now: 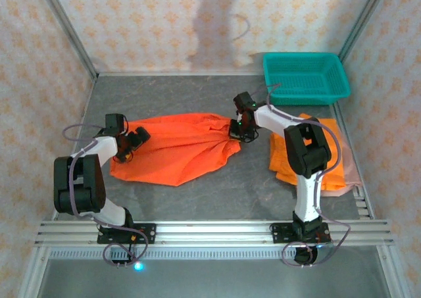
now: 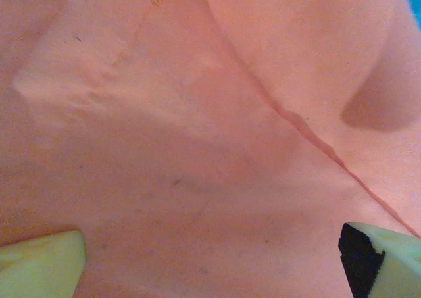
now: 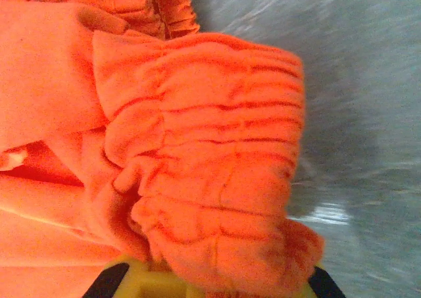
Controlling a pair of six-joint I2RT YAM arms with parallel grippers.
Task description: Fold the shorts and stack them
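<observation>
Shorts (image 1: 174, 150): orange, spread at centre, gathered waistband bunched at the right end.
Right gripper (image 1: 237, 130): clamped on that waistband.
Left gripper (image 1: 135, 142): jaws wide apart over the shorts' left edge.
Folded stack (image 1: 316, 156): far right, near basket (image 1: 306, 77).

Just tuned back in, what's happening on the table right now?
One pair of orange shorts lies spread on the table. The right gripper is shut on its gathered waistband; the left gripper hovers open over the opposite end. A folded stack sits at the right, near the teal basket.
</observation>
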